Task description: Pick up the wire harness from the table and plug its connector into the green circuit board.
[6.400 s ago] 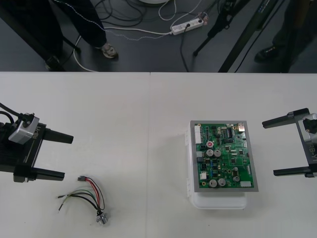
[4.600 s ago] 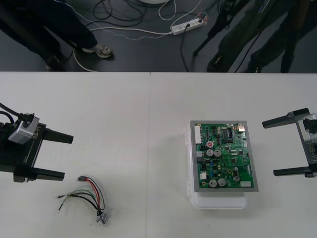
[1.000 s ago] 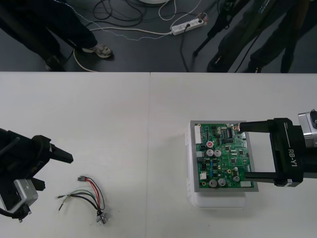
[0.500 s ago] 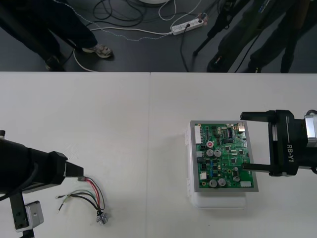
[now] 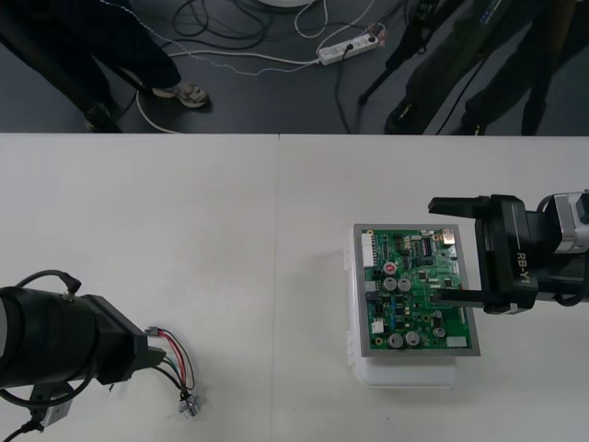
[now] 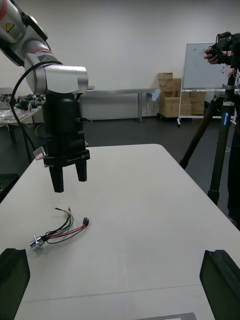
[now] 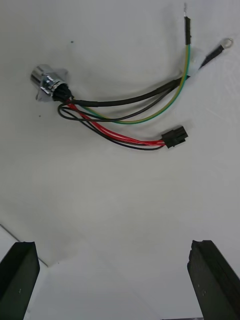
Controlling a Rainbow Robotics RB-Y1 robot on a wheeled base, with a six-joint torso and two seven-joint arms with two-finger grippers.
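Two wide-set fingers (image 7: pixel 20 270) mark the left hand (image 7: pixel 114 247), open just above the wire harness (image 7: pixel 120 112) lying loose on the counter (image 5: pixel 230 230). Its light, floppy wires would likely slip; the stiff black plug (image 7: pixel 175 136) looks the surest hold. The right hand (image 5: pixel 453 249), also spread wide, hangs over the green circuit board (image 5: pixel 414 295). Earlier both hands waited at the counter's sides; the harness lies unmoved.

Green circuit board (image 5: pixel 416 293), white base (image 5: pixel 409 374), red, black and green wires (image 7: pixel 131 98), black plug (image 7: pixel 175 136), silver socket (image 7: pixel 45 82)
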